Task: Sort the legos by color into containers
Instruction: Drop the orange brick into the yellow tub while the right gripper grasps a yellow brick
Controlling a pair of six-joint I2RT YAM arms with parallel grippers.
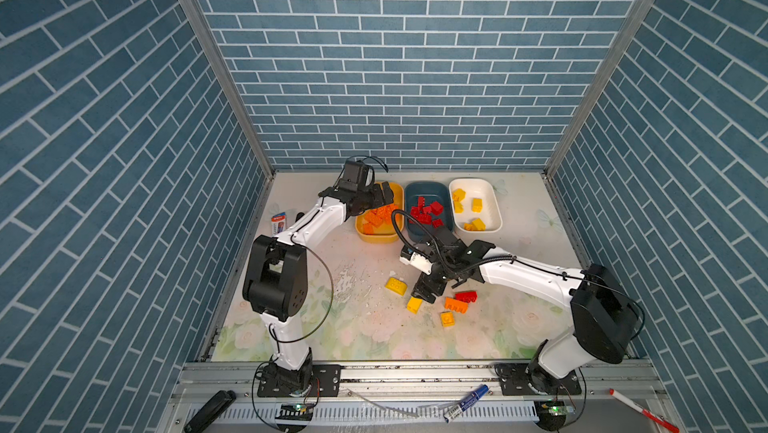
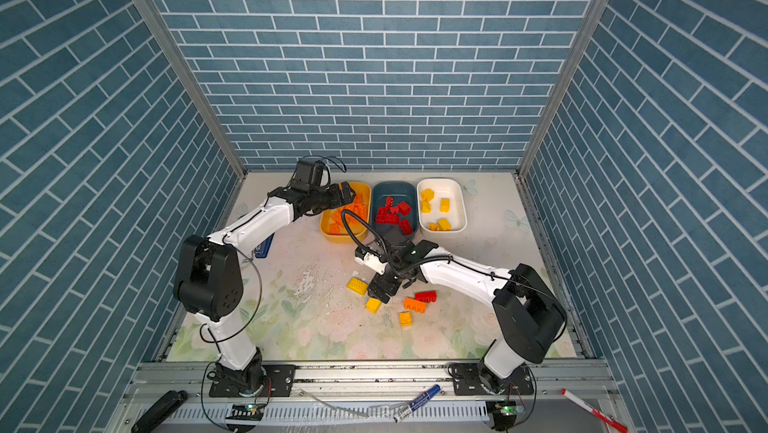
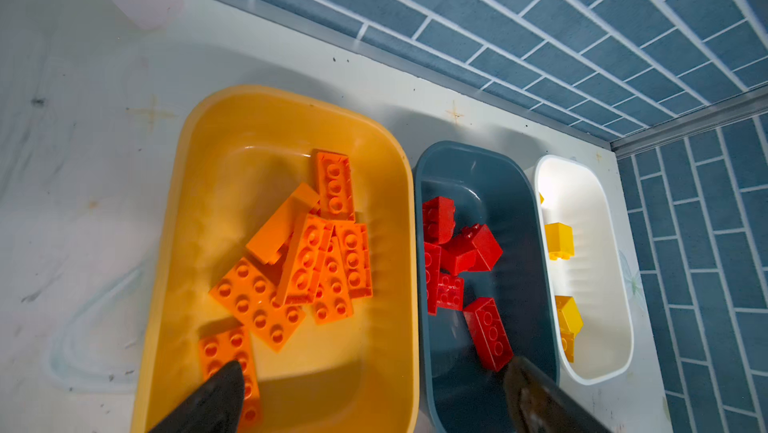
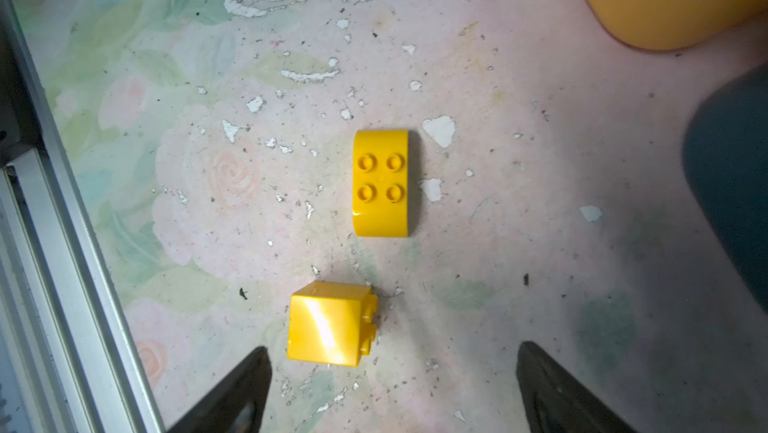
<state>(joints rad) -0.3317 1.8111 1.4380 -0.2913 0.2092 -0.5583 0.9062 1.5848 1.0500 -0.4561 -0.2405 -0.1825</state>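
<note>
Three containers stand in a row at the back: a yellow tub (image 1: pixel 379 238) holding several orange legos (image 3: pixel 299 260), a teal tub (image 1: pixel 428 189) holding red legos (image 3: pixel 461 252), and a white tub (image 1: pixel 478 185) holding yellow legos (image 1: pixel 476 204). My left gripper (image 3: pixel 374 362) hangs open over the yellow tub with nothing between its fingers. On the mat lie a curved yellow brick (image 4: pixel 384 183), a yellow cube (image 4: pixel 328 323), an orange brick (image 1: pixel 456 305), a red brick (image 1: pixel 466 296) and another yellow brick (image 1: pixel 447 319). My right gripper (image 4: pixel 394 347) is open, low over the mat beside the cube.
A blue stapler (image 2: pixel 264 246) lies by the left wall under the left arm. A blue marker (image 1: pixel 465 404), a red pen (image 1: pixel 642 410) and a black object (image 1: pixel 210 410) rest on the front rail. Brick-patterned walls close three sides.
</note>
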